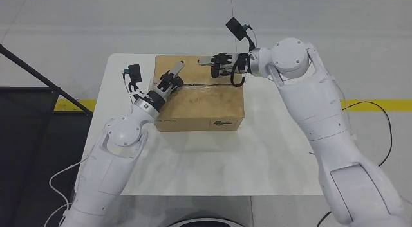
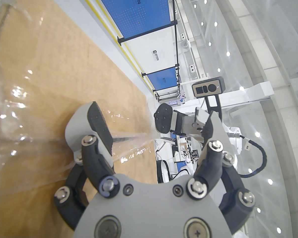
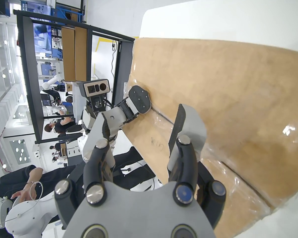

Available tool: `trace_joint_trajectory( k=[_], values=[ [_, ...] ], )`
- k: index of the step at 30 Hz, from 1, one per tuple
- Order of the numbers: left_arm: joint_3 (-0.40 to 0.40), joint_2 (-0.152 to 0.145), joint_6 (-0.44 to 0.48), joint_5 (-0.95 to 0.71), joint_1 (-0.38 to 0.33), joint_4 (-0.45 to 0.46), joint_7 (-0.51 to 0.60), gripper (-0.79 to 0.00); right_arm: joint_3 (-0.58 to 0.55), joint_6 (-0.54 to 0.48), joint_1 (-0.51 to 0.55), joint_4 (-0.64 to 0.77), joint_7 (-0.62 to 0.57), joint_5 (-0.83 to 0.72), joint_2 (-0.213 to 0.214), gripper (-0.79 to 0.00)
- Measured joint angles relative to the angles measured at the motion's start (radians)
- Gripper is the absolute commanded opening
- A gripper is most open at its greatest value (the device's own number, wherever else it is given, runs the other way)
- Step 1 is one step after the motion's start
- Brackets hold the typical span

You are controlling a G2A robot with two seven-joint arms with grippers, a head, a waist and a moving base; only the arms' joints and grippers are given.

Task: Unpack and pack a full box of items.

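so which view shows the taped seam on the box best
The right wrist view: the taped seam runs long and close across the box top, tape glare visible. The top view shows it as a thin dark line; the left wrist view catches a short stretch.

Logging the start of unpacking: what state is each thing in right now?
box: shut, flaps flat.
tape: intact over the seam.
left gripper: open, holding nothing, over the box top.
right gripper: open, holding nothing, over the box top.
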State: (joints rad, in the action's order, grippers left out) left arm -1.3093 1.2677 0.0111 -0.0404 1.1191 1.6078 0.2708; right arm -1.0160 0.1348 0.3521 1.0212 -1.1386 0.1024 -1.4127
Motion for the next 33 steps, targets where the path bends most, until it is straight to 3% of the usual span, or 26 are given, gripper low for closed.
trace_joint_trajectory(
  k=[3,7,10,12,14,17,27,33],
  values=[
    [0.003,0.001,-0.002,0.003,-0.004,-0.001,0.002,0.000,-0.016,0.039,0.019,0.033,-0.037,0.027,0.014,-0.308],
    [0.004,0.002,-0.003,0.006,-0.005,0.000,0.005,0.000,-0.036,0.087,0.042,0.062,-0.083,0.054,0.031,-0.191],
    [0.004,0.002,-0.005,0.008,-0.004,0.001,0.005,0.000,-0.052,0.124,0.054,0.081,-0.100,0.075,0.043,-0.166],
    [0.005,0.003,-0.007,0.009,-0.002,0.006,0.003,0.000,-0.060,0.157,0.062,0.097,-0.105,0.096,0.051,-0.049],
    [0.005,0.003,-0.007,0.012,0.000,0.010,0.003,0.000,-0.067,0.191,0.072,0.107,-0.112,0.114,0.058,0.000],
    [0.005,0.003,-0.009,0.015,0.003,0.016,0.003,0.000,-0.084,0.222,0.086,0.124,-0.104,0.123,0.067,0.000],
    [0.014,0.005,-0.015,0.031,0.019,0.053,0.011,0.000,-0.150,0.085,0.209,0.365,0.038,0.039,0.084,0.000],
    [0.041,0.010,-0.017,0.038,0.012,0.058,0.006,0.000,-0.139,0.028,0.212,0.327,0.117,-0.006,0.079,0.000]
  ],
)
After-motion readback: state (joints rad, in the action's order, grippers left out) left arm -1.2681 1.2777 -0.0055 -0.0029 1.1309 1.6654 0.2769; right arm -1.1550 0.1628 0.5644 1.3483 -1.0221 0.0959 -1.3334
